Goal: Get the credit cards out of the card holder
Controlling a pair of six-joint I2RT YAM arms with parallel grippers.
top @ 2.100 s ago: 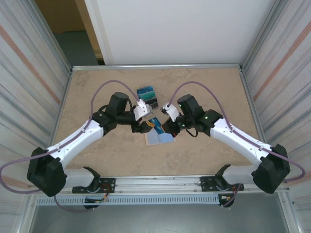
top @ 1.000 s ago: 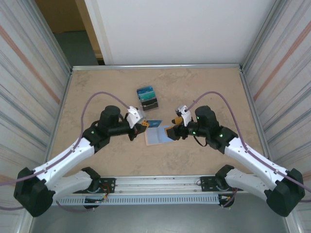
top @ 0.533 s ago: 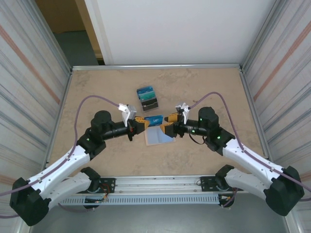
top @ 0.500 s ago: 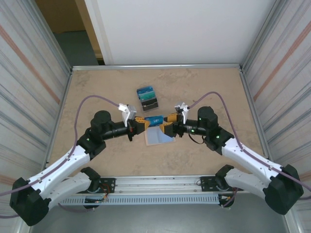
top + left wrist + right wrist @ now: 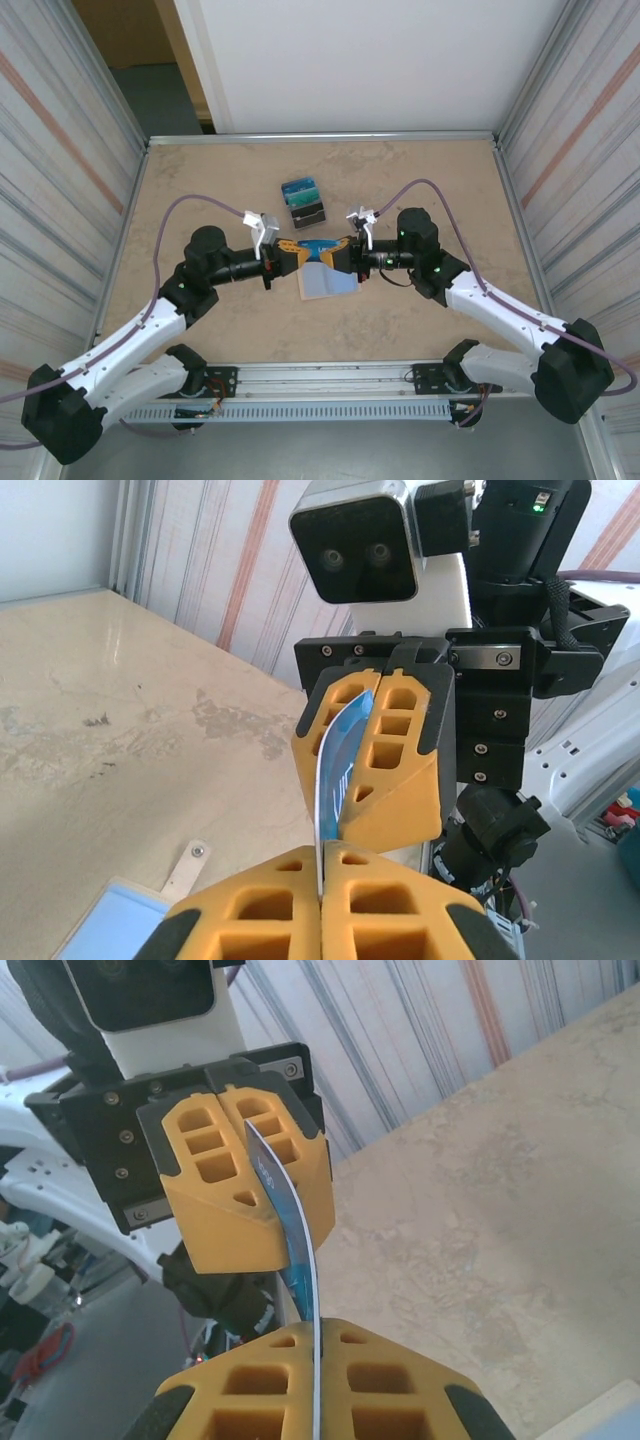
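Over the table's (image 5: 200, 190) middle, the right gripper (image 5: 341, 252) just snapped shut on the blue card (image 5: 318, 246). The left gripper (image 5: 289, 251) pinches its other end too, beside the open card holder (image 5: 327, 284). Looks like a handoff.

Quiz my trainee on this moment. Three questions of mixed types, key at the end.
1. True or false: the left gripper and the right gripper both clamp the blue card.
2. Where is the card holder? A: open on the table, below the held card. B: in the left gripper. C: leaning on the back wall.
3. Short answer: is the held card flat or bowed?
Key: 1 true; 2 A; 3 bowed.
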